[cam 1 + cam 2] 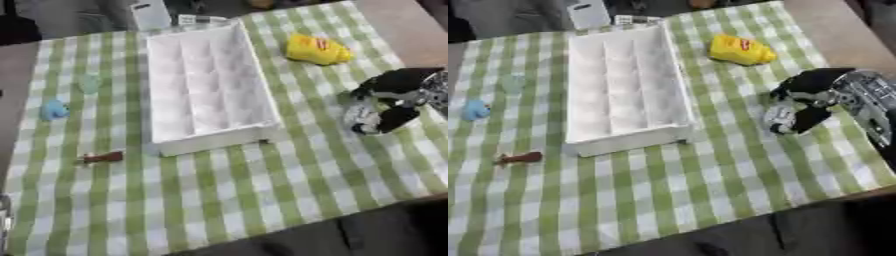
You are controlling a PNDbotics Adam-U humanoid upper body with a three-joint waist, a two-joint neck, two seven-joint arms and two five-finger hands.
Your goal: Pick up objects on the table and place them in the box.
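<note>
A white box (262, 134) with long divided compartments lies in the middle of the green checked cloth. It looks empty. My right hand (398, 82) comes in from the right edge, fingers and thumb curled round a small white and dark object (360, 116) that stands on the cloth right of the box. A yellow object (317, 49) lies at the far right, above the hand. Left of the box are a blue object (53, 109), a pale green object (89, 83) and a small brown-red object (103, 158).
The checked cloth (262, 200) covers most of the table, with open cloth in front of the box. A grey-white item (150, 14) stands behind the box at the far edge. The bare tabletop (407, 27) shows at the far right.
</note>
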